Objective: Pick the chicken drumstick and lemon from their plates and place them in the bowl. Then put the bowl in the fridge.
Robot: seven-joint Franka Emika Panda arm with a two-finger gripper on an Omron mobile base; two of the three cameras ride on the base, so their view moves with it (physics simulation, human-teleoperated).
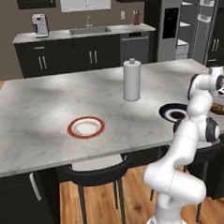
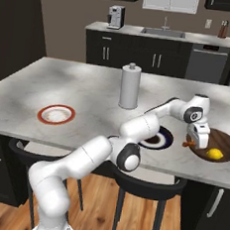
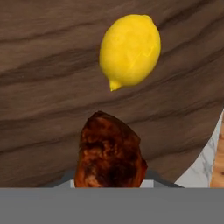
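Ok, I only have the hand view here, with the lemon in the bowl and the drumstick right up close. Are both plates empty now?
Observer: The orange-rimmed plate is bare. The dark-rimmed plate is partly behind the arm; what shows is bare.
Operator: Where's the bowl sitting?
Observer: The bowl is at the right end of the counter, beside the dark-rimmed plate.
Operator: Is the fridge open?
Observer: The fridge stands beyond the counter with its white shelves showing, so it looks open.
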